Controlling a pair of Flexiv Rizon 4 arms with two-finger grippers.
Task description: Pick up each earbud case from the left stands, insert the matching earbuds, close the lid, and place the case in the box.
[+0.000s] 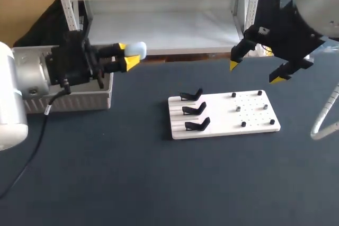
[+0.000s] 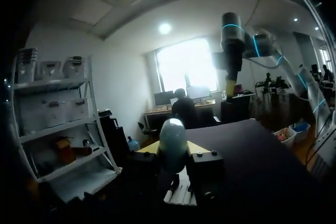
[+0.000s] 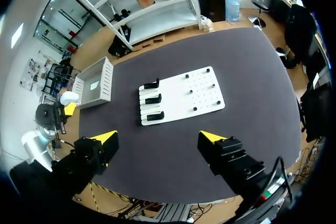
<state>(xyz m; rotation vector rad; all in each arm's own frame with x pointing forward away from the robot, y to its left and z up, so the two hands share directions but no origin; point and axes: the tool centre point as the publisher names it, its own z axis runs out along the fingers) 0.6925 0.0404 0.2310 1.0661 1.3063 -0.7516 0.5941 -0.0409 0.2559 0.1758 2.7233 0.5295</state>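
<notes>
1. While the left gripper (image 1: 128,56) hangs in the air by the box (image 1: 79,101), it's got the earbud case (image 1: 137,50) pinched between its yellow tips. The fingers are almost together, with just the case's width between them.
2. The case is a smooth, glossy little pebble, pale blue-white, rounded all over.
3. Its long axis runs the same way as the fingers. In the left wrist view the case (image 2: 172,137) has one tip on each side and its rounded end pokes out well ahead of them.
4. It's up off the table (image 1: 132,183) near the box's corner, not inside it, and well apart from the board (image 1: 254,123).
5. The box is white with ribbed walls. The board is flat, white and matte, with three black curved stands (image 1: 195,109) in a row at its left end and small dark pegs (image 1: 243,124) toward the right.
6. The right gripper (image 1: 256,72) hovers above the board's far right, fingers spread wide with nothing in them.
7. The table top is dark and matte, kinda cloth-like.
</notes>
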